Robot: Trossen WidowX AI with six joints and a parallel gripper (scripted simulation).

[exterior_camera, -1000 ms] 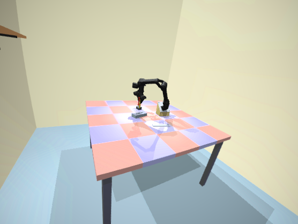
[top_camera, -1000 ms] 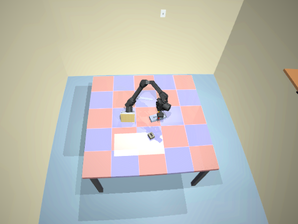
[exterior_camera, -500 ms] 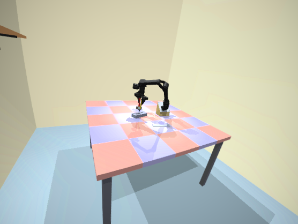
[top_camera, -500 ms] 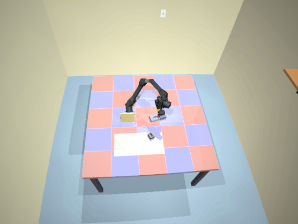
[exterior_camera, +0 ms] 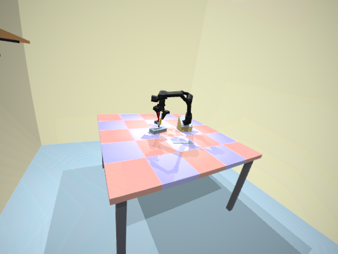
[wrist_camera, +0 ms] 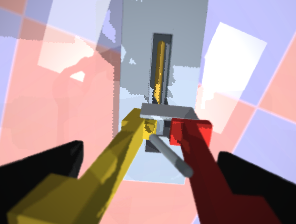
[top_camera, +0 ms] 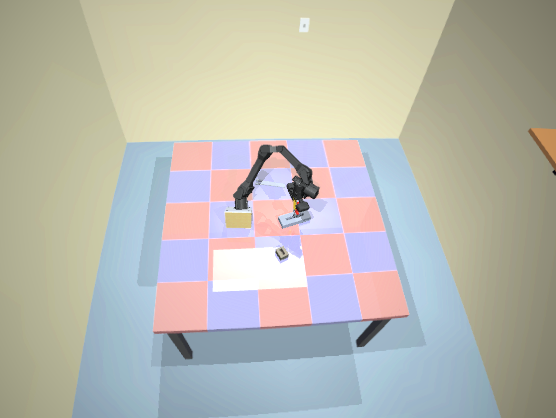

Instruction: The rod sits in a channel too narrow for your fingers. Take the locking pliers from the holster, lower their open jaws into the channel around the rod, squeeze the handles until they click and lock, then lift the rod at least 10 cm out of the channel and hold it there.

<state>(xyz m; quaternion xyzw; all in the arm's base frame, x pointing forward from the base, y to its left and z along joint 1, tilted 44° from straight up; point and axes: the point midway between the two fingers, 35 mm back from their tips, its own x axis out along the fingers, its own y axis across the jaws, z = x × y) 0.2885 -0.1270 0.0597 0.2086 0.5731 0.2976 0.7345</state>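
Channel block [top_camera: 286, 222] [exterior_camera: 157, 130] [wrist_camera: 188, 50]: rod [wrist_camera: 160, 65] lengthwise inside. Locking pliers [top_camera: 297, 211] [exterior_camera: 158, 116] [wrist_camera: 198, 155]: above one end, handles pinched by gripper [top_camera: 297, 199] [exterior_camera: 161, 111] [wrist_camera: 150, 154]; rod extends toward the other.

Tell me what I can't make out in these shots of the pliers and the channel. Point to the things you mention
- Pliers' [top_camera: 295, 211] [exterior_camera: 159, 118] [wrist_camera: 167, 111] jaw tips, wrist view: hidden behind the grey crosspiece.
- Rod [wrist_camera: 160, 65], exterior view: sunk in the channel block [top_camera: 286, 222] [exterior_camera: 154, 131] [wrist_camera: 137, 75].
- Fingers' contact with the handles, top view: too small.

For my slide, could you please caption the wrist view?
Yellow-and-red-handled locking pliers above the channel block.
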